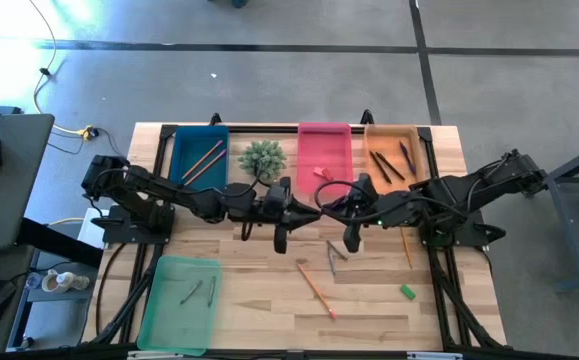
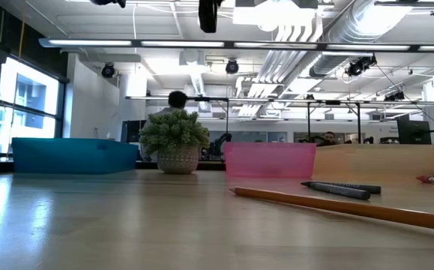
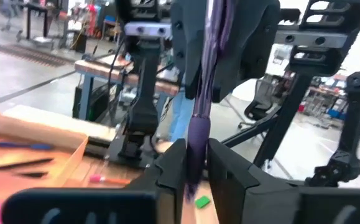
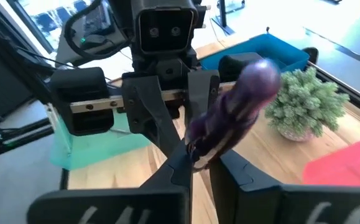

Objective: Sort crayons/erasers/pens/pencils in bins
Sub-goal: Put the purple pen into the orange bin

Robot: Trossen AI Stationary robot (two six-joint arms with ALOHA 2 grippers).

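Observation:
Both arms meet above the middle of the table, raised well clear of it, with a dark purple pen [image 3: 198,130] between them. My left gripper [image 1: 280,225] [image 3: 195,180] and my right gripper [image 1: 352,230] [image 4: 198,165] face each other, the right one shut on the pen [image 4: 229,118], the left one opening around it. The blue bin [image 1: 199,155] holds pencils. An eraser lies in the pink bin [image 1: 324,150], dark pens in the orange bin [image 1: 397,155], and crayons in the light green bin [image 1: 179,300]. My left gripper is opening with the purple pen between its two fingers [image 3: 170,171], partway along the shaft [image 3: 194,158]. The pen runs on past the fingertips into the other gripper and is lifted clear of the table. My right gripper pinches the same pen between its two fingers [image 4: 229,171], partway along the shaft [image 4: 201,146]. The pen's free end [image 4: 260,78] sticks back toward the wrist camera. The pen is lifted clear.
On the near half of the table lie an orange pencil [image 1: 316,290] [image 2: 336,204], a second pencil [image 1: 406,247], two grey sticks [image 1: 336,250] and a green eraser [image 1: 407,292]. A potted plant [image 1: 262,157] stands between the blue and pink bins.

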